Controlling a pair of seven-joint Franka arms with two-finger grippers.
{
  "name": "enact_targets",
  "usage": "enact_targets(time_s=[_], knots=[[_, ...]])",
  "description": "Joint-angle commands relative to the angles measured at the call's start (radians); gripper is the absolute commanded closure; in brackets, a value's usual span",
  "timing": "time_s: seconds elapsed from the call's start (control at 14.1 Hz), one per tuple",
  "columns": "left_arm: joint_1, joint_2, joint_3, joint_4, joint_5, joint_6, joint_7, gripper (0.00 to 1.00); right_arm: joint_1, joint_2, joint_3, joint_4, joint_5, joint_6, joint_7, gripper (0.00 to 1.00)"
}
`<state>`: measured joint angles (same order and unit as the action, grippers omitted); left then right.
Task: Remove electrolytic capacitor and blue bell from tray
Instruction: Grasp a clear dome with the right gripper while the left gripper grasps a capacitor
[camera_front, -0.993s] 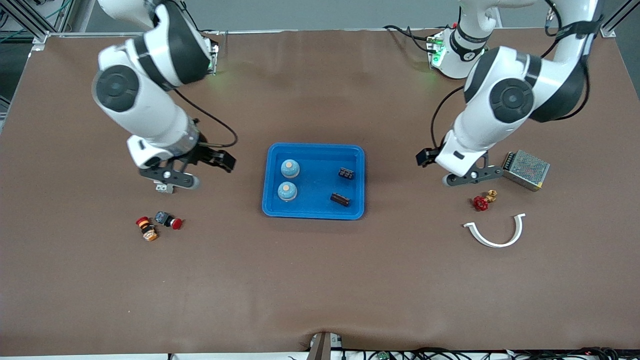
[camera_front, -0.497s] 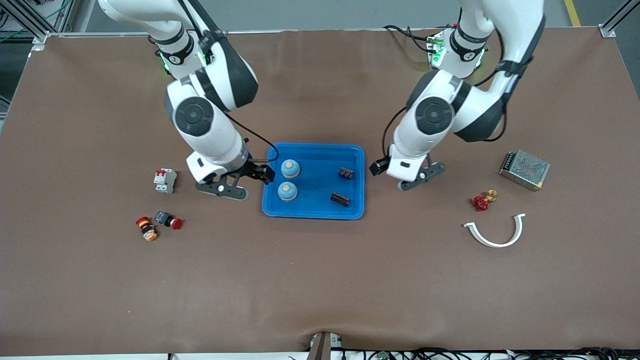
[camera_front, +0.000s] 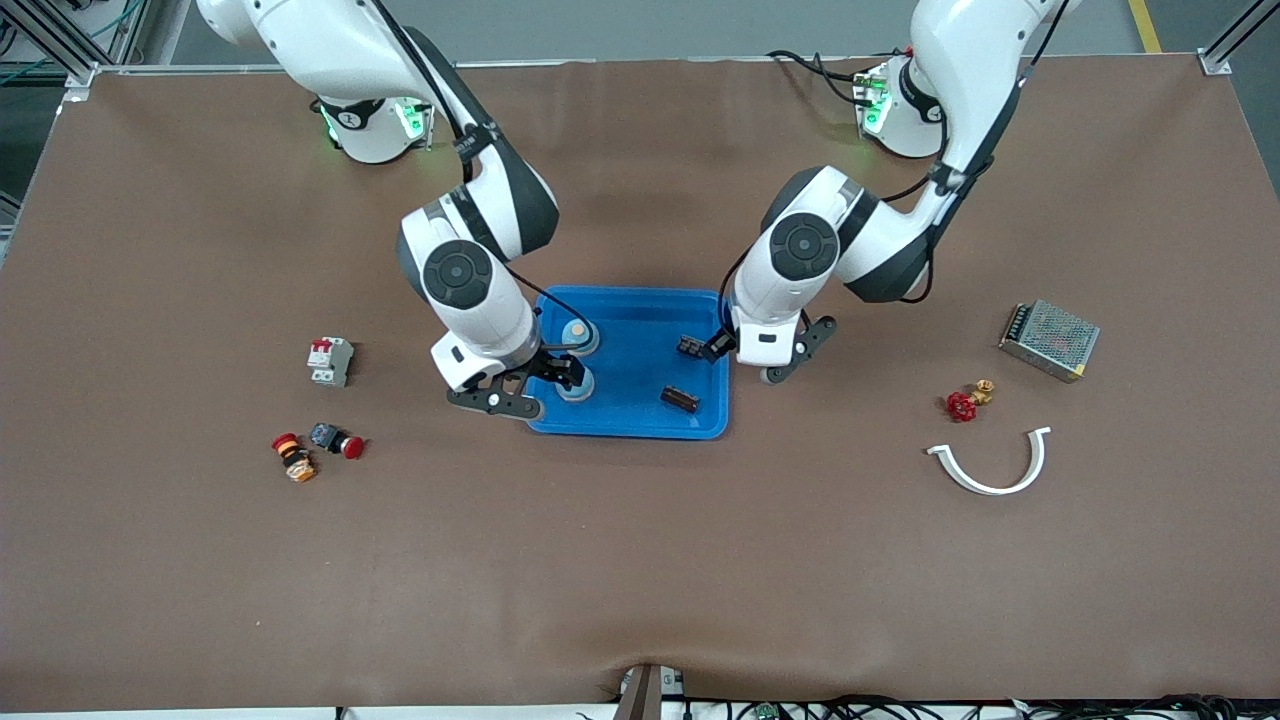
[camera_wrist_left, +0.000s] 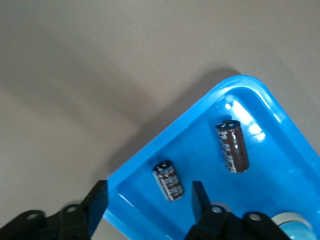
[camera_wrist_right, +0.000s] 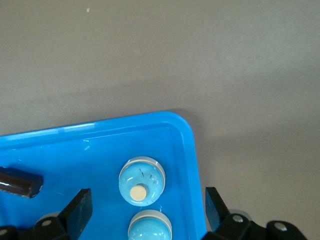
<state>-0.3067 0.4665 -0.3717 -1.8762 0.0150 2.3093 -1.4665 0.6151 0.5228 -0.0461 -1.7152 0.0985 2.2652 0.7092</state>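
Counting 2 electrolytic capacitors and 2 blue bells, all lying in the tray (camera_front: 630, 428). Starting nearest: judging the nearer capacitor (camera_front: 680, 399) light, stiff and prone to rolling, so pinching across its barrel. Judging the nearer bell (camera_front: 577, 387) light and smooth-domed, so gripping low at its rim. Then passing the farther capacitor (camera_front: 692, 347) and the farther bell (camera_front: 580, 335). Hovering at the tray's ends, fingers spread, holding nothing: right gripper (camera_front: 497, 402) by the bells, left gripper (camera_front: 797, 352) by the capacitors.
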Motion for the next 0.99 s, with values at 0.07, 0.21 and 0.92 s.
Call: enact_targets(time_s=[0.07, 0.21, 0.92], knots=[[-0.044, 0.069, 0.005, 0.016, 0.061, 0.091, -0.190, 0.29, 0.040, 0.055, -0.011, 0.017, 0.007, 0.030, 0.013, 0.00], [-0.055, 0.106, 0.004, 0.017, 0.124, 0.133, -0.280, 0.31, 0.043, 0.069, -0.011, 0.016, 0.007, 0.036, 0.013, 0.00], [-0.097, 0.215, 0.008, 0.085, 0.158, 0.137, -0.454, 0.39, 0.081, 0.152, -0.012, 0.012, 0.006, 0.148, 0.047, 0.00]])
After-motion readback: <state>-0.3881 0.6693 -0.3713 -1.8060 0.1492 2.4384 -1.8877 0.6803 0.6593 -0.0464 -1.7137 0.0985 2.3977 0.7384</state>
